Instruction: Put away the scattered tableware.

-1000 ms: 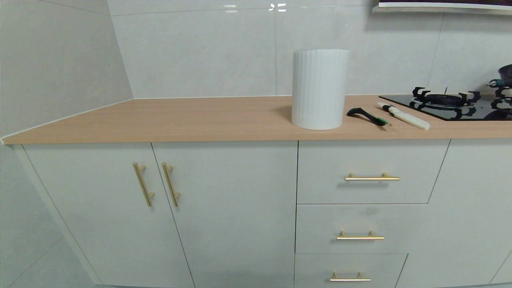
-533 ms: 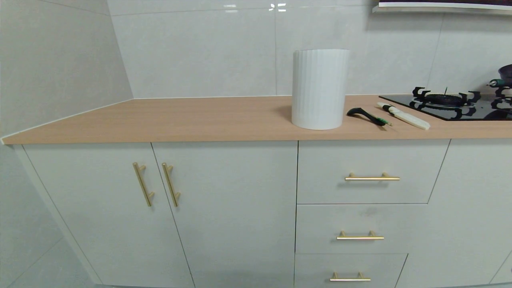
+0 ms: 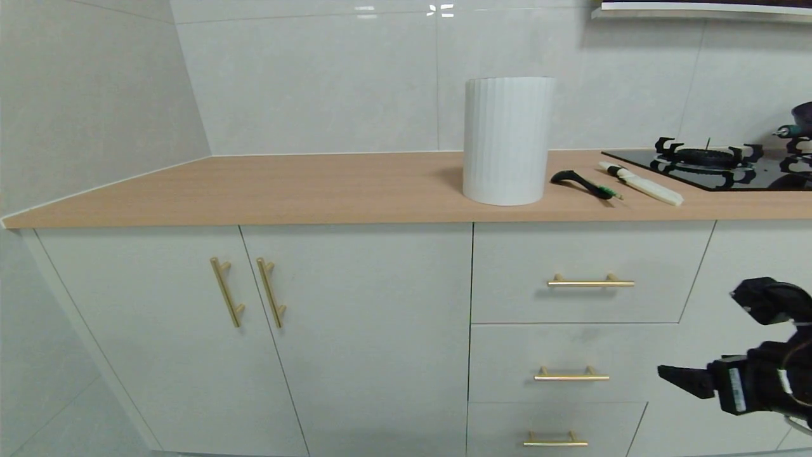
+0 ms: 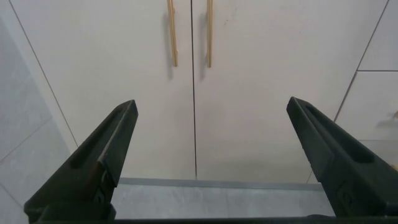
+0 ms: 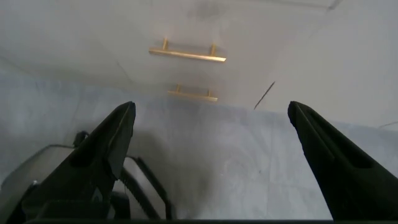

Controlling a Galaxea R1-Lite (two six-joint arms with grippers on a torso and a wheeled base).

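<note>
Utensil (image 3: pixel 580 183) black, curved | knife (image 3: pixel 642 184) white | left end effector (image 4: pixel 211 107), right end effector (image 5: pixel 211 111) released

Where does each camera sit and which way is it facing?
Head view: on the head, facing the countertop and cabinets; right end effector at lower right.
Left wrist view: on the left wrist, facing the double doors past the open left end effector.
Right wrist view: on the right wrist, facing lower drawer handles and floor past its open end effector.
Head and left wrist views share the door handles.
</note>
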